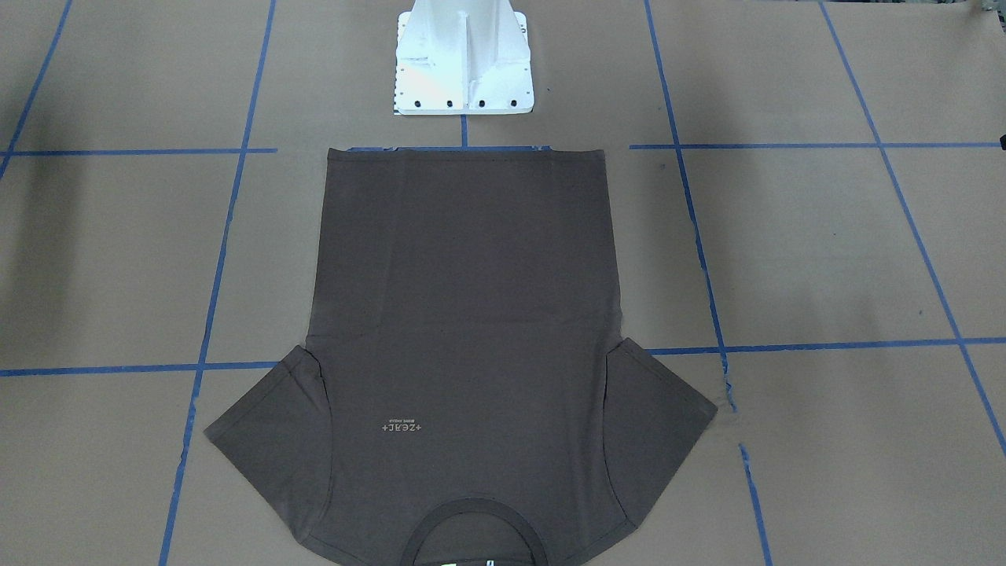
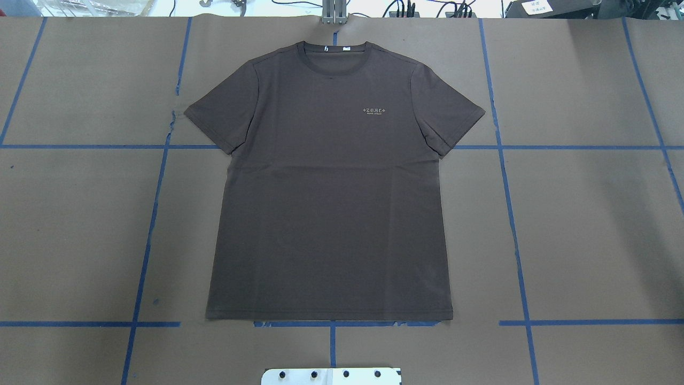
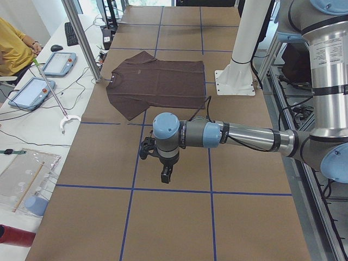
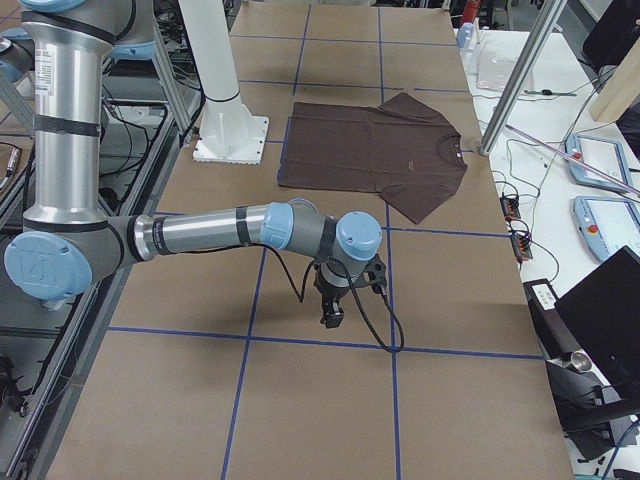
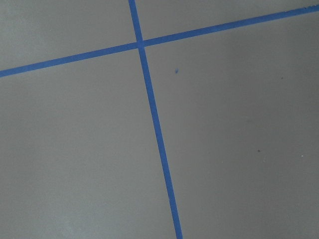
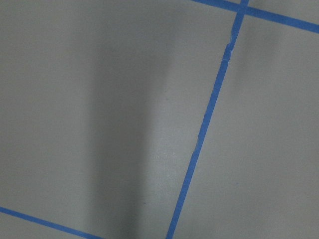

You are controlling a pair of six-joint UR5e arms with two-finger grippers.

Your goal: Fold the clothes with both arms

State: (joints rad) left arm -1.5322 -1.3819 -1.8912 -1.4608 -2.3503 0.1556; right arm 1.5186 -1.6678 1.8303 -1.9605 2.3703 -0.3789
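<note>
The left gripper (image 3: 166,175) is hanging above the brown paper at its end of the desk (image 2: 588,230), pointing down near a blue tape line (image 3: 109,186). I cannot tell whether its jaws are apart or together. The right gripper (image 4: 332,318) is hanging likewise at the opposite end, its state just as unclear. Between them, well apart from both, the T-shirt (image 2: 328,203) is lying flat, print up. Its hem (image 2: 328,316) is near the white base plate (image 1: 464,86) and its collar (image 2: 335,51) is at the far edge.
</note>
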